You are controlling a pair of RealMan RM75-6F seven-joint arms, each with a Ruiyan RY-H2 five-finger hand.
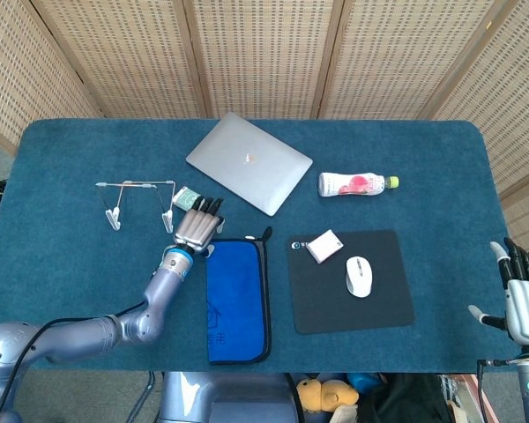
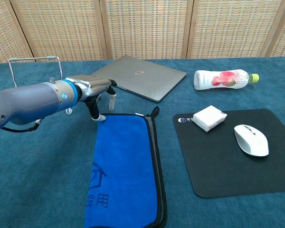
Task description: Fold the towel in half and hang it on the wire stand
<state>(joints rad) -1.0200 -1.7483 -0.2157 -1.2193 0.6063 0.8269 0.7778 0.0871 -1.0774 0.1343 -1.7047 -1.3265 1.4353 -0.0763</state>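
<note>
A plush blue towel (image 2: pixel 124 171), folded into a long rectangle, lies at lower centre on the teal felt desk (image 2: pixel 38 180). The left hand (image 2: pixel 92 89) hovers at its top-left corner, fingers (image 2: pixel 96 115) apart, empty. The right hand (image 1: pixel 526 295) is spread, empty. The thin wire stand (image 1: pixel 139 201) sits left.

The folded blue towel (image 1: pixel 237 300) lies flat on the table (image 1: pixel 70 264); the left hand (image 1: pixel 195 231) sits at its far left corner, fingers extended; the wire stand (image 1: pixel 137 202) stands nearby; the right hand (image 1: pixel 522 300) hangs open at the table's right edge.
</note>
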